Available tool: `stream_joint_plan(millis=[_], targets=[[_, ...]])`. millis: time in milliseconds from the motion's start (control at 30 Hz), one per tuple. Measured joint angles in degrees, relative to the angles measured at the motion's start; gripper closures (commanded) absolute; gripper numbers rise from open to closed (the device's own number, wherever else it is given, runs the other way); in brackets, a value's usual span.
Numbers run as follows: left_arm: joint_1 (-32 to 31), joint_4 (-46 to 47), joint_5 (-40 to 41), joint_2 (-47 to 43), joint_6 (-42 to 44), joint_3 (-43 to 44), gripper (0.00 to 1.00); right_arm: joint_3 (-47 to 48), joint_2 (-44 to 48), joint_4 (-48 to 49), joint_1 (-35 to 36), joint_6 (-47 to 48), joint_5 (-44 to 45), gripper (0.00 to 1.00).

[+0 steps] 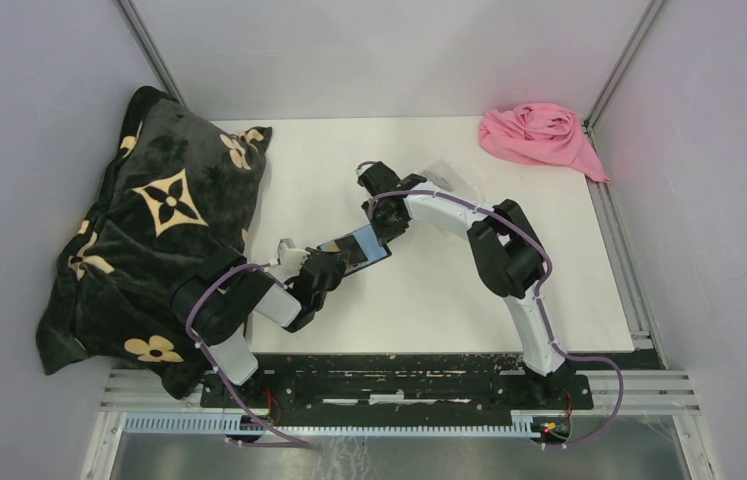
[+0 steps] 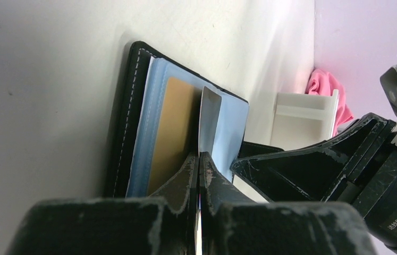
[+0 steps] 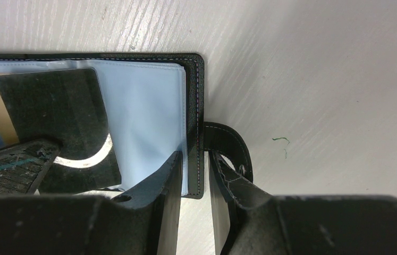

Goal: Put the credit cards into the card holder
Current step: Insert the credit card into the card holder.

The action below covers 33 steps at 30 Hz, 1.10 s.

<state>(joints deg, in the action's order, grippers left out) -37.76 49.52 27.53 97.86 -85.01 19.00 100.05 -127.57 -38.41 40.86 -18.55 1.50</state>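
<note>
The card holder (image 1: 357,247) lies open mid-table, black outside with a blue-grey lining (image 3: 143,111). A tan credit card (image 2: 170,130) sits in one of its slots. My left gripper (image 2: 200,156) is shut on a second, dark glossy credit card (image 3: 58,125), which stands edge-on (image 2: 209,119) with its far end against the lining. My right gripper (image 3: 193,156) is clamped on the holder's right edge. One finger (image 3: 167,175) presses the lining and the other stands outside the cover by the stud strap (image 3: 233,151).
A black cushion with tan flower prints (image 1: 164,220) fills the table's left side, close to my left arm. A pink cloth (image 1: 539,135) lies at the back right corner. A pale plastic tray (image 2: 305,119) stands just behind the right gripper.
</note>
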Motion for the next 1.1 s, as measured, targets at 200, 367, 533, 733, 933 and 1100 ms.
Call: stream_joint_plan(millis=[200, 367, 533, 733, 933, 1100], targets=[[-0.26, 1.49, 1.2, 0.87, -3.91, -0.52, 0.97, 0.02, 0.0, -0.02, 0.0, 0.0, -0.02, 0.69], [-0.26, 4.48, 1.55, 1.73, -5.77, -1.99, 0.97, 0.02, 0.0, -0.02, 0.0, 0.0, 0.0, 0.69], [-0.26, 11.17, 1.44, 4.24, -5.84, -4.28, 0.97, 0.02, 0.0, -0.02, 0.0, 0.0, 0.0, 0.69], [0.37, 21.31, -0.15, 8.98, -5.31, -6.27, 0.97, 0.02, 0.0, -0.02, 0.0, 0.0, 0.0, 0.69], [0.85, 27.39, -1.81, 12.11, -2.82, -7.02, 0.97, 0.02, 0.0, -0.02, 0.0, 0.0, 0.0, 0.69], [1.29, 28.48, -2.71, 12.52, -1.03, -7.13, 0.97, 0.02, 0.0, -0.02, 0.0, 0.0, 0.0, 0.69]])
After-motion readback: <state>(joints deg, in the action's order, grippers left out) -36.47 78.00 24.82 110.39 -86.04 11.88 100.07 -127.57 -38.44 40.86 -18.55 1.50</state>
